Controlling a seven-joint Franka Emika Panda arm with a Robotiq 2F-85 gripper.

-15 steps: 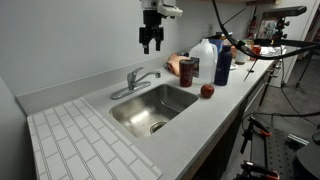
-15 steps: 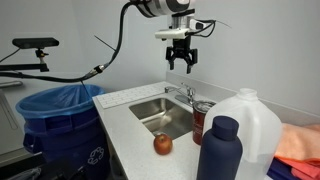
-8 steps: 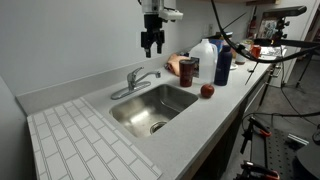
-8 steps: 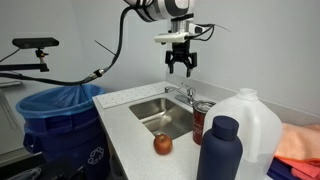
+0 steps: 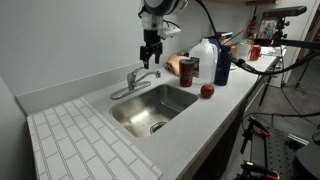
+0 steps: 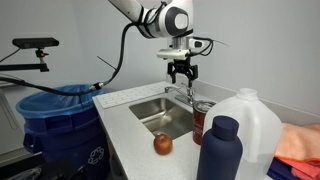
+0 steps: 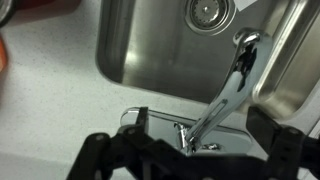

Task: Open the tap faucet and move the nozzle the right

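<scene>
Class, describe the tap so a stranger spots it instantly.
Find the steel sink set in the white counter. On its back rim, below the tool, stands the tap faucet. Only it rises as slim, curved silver metal over the sink.

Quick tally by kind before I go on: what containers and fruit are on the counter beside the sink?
Jugs: 1, the white jug
Bottles: 1, the dark blue bottle
Tumblers: 1, the red tumbler
Apples: 1, the red apple
Total: 4
</scene>
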